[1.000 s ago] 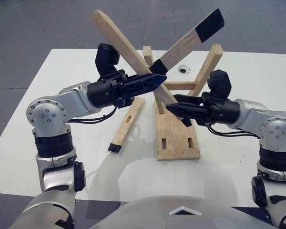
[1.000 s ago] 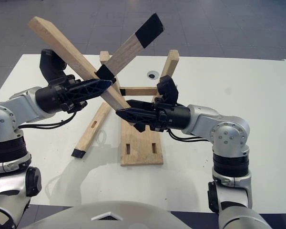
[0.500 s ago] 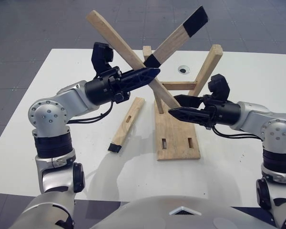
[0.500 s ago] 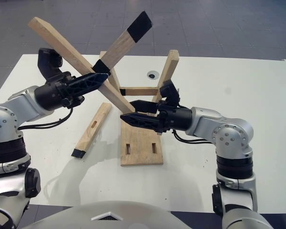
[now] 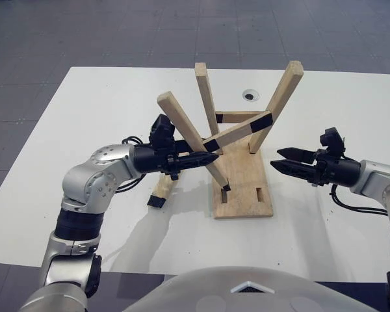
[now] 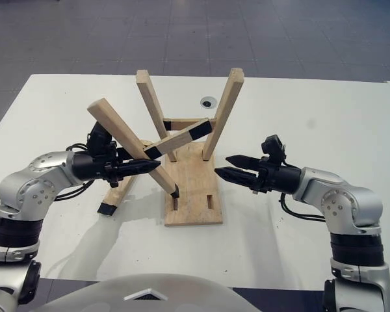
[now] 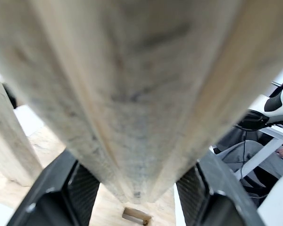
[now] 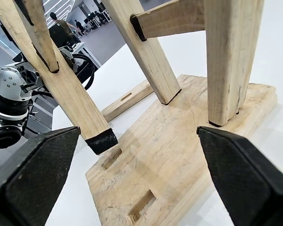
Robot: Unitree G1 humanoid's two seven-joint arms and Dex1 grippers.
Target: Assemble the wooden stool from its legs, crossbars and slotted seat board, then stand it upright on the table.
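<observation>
Left gripper [image 5: 210, 157] is clamped on the slanted black-tipped wooden leg [image 5: 179, 121], evidently to seat its foot in the near-left slot [image 8: 112, 159] of the flat slotted wooden seat board [image 5: 244, 198]. Right gripper [image 5: 277, 158], fingers apart, hovers right of it.

A white table [image 5: 84, 110] with a small round hole [image 5: 249, 95] stands on grey tiled floor [image 5: 84, 32].

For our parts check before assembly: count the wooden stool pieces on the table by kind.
4 legs, one leg in the left gripper
2 crossbars
1 seat board
Total: 7 pieces
</observation>
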